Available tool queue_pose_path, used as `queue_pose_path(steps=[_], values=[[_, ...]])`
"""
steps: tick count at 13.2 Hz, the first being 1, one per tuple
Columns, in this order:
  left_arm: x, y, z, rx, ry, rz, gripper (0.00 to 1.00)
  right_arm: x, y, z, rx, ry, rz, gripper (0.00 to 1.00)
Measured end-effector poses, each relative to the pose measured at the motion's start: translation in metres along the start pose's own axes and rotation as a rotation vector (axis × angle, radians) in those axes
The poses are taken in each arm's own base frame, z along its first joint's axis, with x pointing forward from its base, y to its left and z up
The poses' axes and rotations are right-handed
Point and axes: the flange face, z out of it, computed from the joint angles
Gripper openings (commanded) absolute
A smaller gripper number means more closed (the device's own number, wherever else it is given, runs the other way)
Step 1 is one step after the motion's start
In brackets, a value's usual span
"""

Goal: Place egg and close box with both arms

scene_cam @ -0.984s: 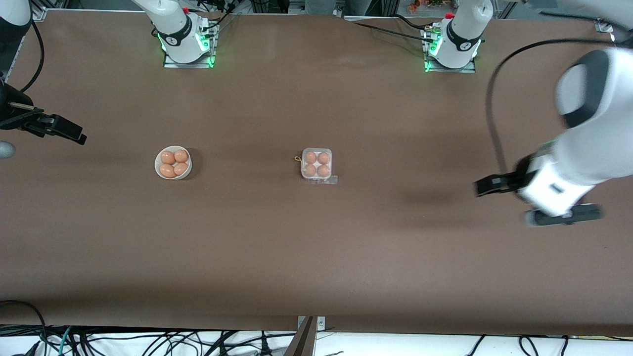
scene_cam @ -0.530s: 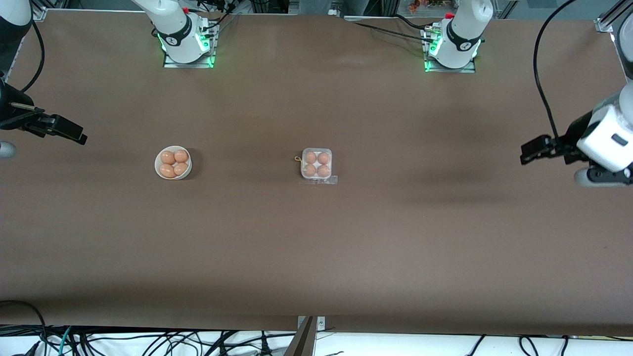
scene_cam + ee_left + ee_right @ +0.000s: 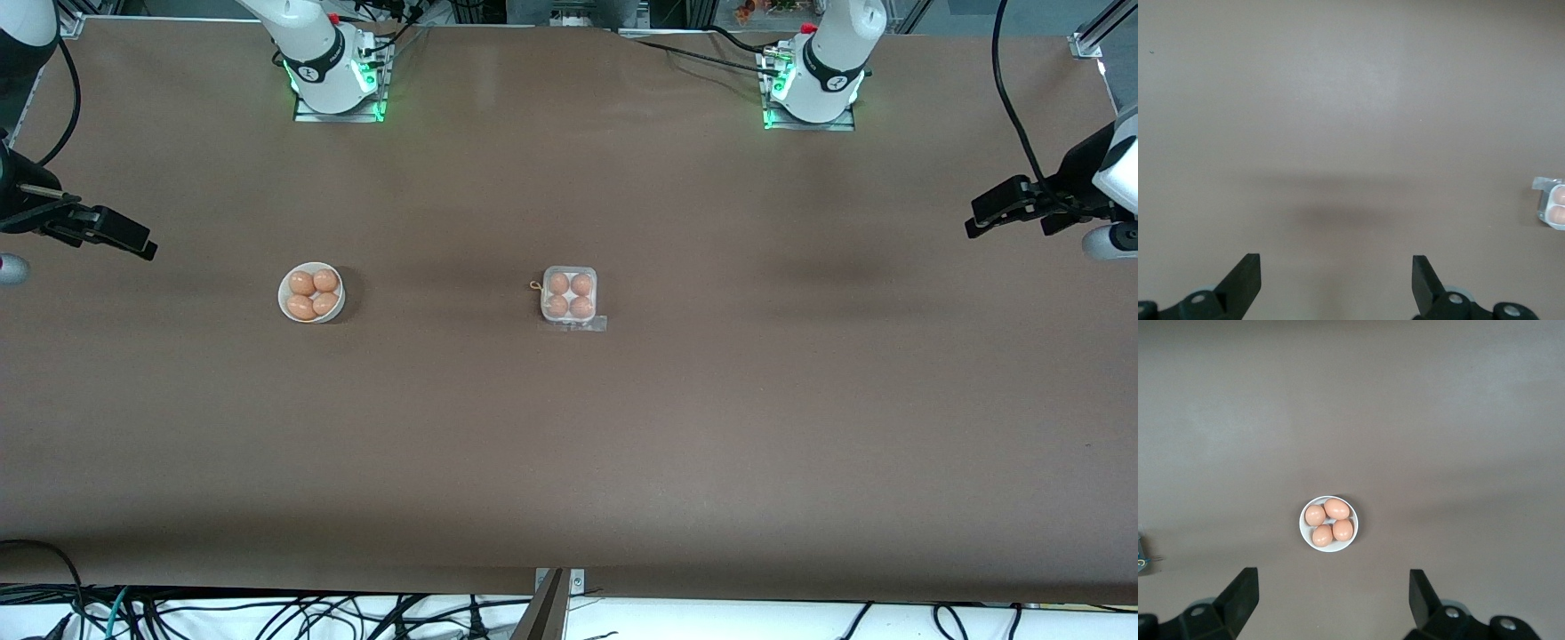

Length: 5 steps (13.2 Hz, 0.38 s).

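Observation:
The clear box (image 3: 569, 296) sits mid-table with an orange-brown egg (image 3: 557, 284) in each of its cells. A clear flap (image 3: 589, 324) lies flat on its side nearer the camera, and I cannot tell whether the lid is down. My left gripper (image 3: 978, 220) is open and empty, up over the left arm's end of the table and well apart from the box. In the left wrist view (image 3: 1336, 283) the box (image 3: 1553, 204) shows at the frame edge. My right gripper (image 3: 142, 247) is open and empty over the right arm's end, also seen in the right wrist view (image 3: 1331, 600).
A round white bowl (image 3: 311, 292) holding several brown eggs stands toward the right arm's end, level with the box; it also shows in the right wrist view (image 3: 1329, 523). The arm bases (image 3: 333, 76) (image 3: 813, 84) stand along the table edge farthest from the camera.
The left arm has swung up and away from the table's middle toward its own end, with the gripper staying open. The right arm, box and bowl have not moved.

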Motion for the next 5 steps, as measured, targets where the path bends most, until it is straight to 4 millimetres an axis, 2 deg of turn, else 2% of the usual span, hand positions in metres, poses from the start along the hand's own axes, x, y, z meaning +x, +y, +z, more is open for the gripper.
queue_pose_path(steps=[5], values=[[-0.016, 0.003, 0.001, 0.017, -0.002, 0.02, 1.0, 0.0, 0.0, 0.0, 0.0, 0.0, 0.0, 1.0]])
